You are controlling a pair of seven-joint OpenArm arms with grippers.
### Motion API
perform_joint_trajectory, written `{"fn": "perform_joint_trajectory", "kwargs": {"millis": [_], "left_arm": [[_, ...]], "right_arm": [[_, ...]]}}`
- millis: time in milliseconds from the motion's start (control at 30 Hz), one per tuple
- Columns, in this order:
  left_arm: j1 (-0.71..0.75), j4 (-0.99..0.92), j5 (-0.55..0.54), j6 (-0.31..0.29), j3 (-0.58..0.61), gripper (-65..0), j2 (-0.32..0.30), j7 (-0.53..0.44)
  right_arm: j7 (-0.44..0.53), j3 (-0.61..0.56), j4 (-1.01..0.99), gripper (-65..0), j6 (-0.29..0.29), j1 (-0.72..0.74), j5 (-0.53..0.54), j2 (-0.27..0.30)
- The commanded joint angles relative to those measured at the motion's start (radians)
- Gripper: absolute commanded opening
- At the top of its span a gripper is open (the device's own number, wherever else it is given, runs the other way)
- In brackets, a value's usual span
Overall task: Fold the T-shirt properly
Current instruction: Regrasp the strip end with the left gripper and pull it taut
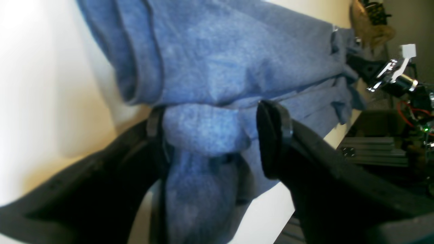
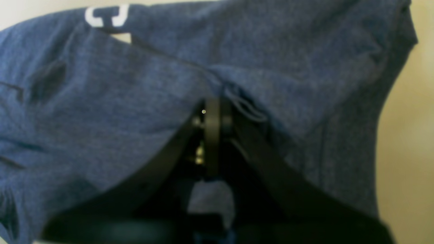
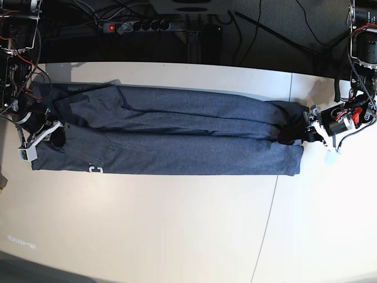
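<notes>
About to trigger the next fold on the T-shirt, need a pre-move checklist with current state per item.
1. Right gripper shut on the T-shirt: ok, pads pinched together at a fold.
2. Left gripper gripping: not ok, jaws stand wide, fabric bunched between them but not clamped.
3. Shirt folded into a long band: ok, lying flat across the table.
4. Both arms at opposite ends of the band: ok.
5. White lettering tucked in: not ok, a bit shows at the near edge.
6. Layers aligned underneath: cannot tell.
</notes>
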Motion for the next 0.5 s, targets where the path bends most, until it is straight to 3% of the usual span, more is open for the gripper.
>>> {"fn": "perform_joint_trajectory", "kwargs": {"millis": [0,333,367,467], "left_arm": [[-0.002,-0.004,0.095,0.006,0.006,-26.6,-0.004,0.035],[-0.077,-0.023,0.164,0.006,0.005,-27.7,0.014,-0.037],[-0.088,-0.037,0.163,0.006,0.005,-29.8,0.014,-0.037],[-0.123,-0.094,0.163,0.006,0.006,-48.0,0.018,-0.037]], "right_arm": [[-0.046,0.005,-0.001,-65.0,0.079,0.002,-0.023,0.018],[-0.046,0.005,-0.001,-65.0,0.078,0.002,-0.023,0.018],[-0.046,0.005,-0.001,-65.0,0.078,0.002,-0.023,0.018],[-0.046,0.005,-0.001,-65.0,0.079,0.002,-0.023,0.018]]}}
